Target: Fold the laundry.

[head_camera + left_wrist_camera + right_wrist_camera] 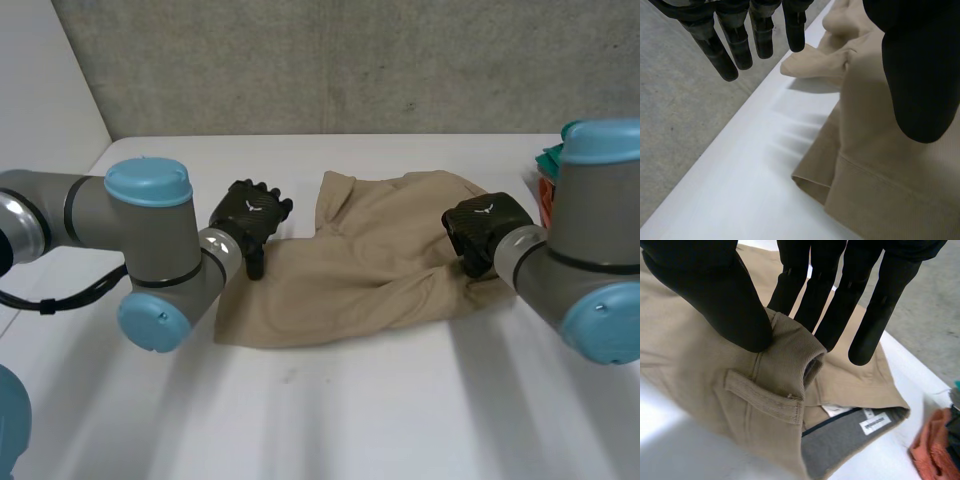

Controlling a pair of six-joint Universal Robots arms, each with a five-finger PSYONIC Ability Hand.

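Tan pants (370, 270) lie crumpled on the white table (400, 400). They look soft and floppy, but thicker at the waistband (785, 365), a good place to grab. The right hand (715, 300) pinches them there. The left hand (250, 215) hangs open beside the other end, holding nothing.

The grey left arm (150, 235) with light-blue caps bends inward at the elbow. Its black left hand (250, 218) hangs with fingers (735, 47) straight and well apart from the thumb (920, 75), holding nothing. The grey right arm (590, 270) bends inward likewise, and its black right hand (480, 228) pinches a raised fold of the tan twill trousers (782, 367) between thumb (720, 295) and straight fingers (810, 290).
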